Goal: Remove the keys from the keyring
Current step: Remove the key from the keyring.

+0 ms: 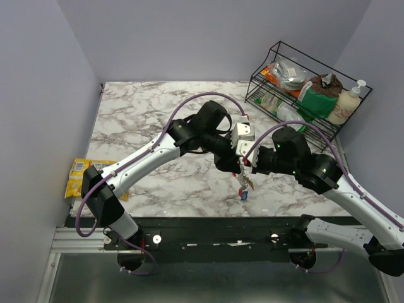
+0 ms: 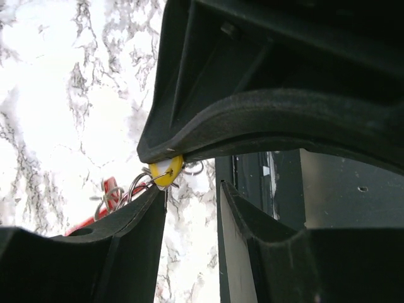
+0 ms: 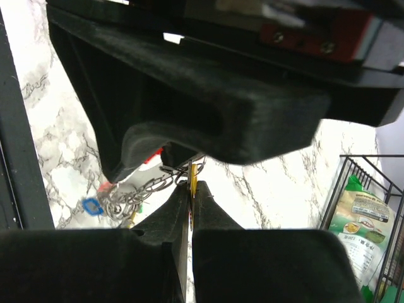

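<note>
Right gripper [image 3: 190,189] clenched on yellow key [image 3: 190,175], edge-on. Left gripper [image 2: 192,189] parted, grasping nothing. Keyring [image 1: 242,184] dangles beneath both, lower centre of top view. Risk: the thin tag slips the grip and the whole bunch drops onto the marble table [image 1: 145,113].

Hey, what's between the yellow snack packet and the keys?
In the top view, only the left arm crosses that stretch; the rest is bare marble table up to the keys.

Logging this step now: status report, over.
Left gripper open. Right gripper shut on yellow-tagged key. Red and grey metal keyring hangs below. Nothing blocking.
</note>
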Action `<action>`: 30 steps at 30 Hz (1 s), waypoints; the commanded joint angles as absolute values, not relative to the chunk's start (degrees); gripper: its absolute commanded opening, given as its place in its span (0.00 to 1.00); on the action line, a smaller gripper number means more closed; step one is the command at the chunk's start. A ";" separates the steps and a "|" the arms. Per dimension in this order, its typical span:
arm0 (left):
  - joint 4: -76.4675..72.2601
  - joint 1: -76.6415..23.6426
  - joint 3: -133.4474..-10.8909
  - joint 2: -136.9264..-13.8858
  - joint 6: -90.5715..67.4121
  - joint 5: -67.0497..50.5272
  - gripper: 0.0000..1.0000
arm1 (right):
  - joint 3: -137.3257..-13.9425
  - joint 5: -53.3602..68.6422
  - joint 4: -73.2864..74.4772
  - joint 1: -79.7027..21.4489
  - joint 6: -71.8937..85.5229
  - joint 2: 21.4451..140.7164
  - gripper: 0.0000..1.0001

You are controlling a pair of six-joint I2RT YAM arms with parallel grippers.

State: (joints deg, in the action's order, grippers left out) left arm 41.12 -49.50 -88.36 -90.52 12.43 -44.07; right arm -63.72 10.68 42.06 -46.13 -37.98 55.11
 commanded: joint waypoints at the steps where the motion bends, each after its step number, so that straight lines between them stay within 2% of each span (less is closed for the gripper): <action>1: 38.41 -49.13 -87.36 -87.89 11.60 -40.87 0.49 | -63.46 9.58 39.38 -46.23 -37.35 54.05 0.10; 30: 37.09 -49.13 -84.99 -83.85 13.27 -36.47 0.48 | -66.09 14.85 44.73 -46.14 -36.65 52.91 0.09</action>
State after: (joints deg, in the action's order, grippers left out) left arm 37.01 -49.23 -85.25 -85.84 12.23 -37.08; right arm -63.59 13.15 43.46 -46.13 -37.12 53.28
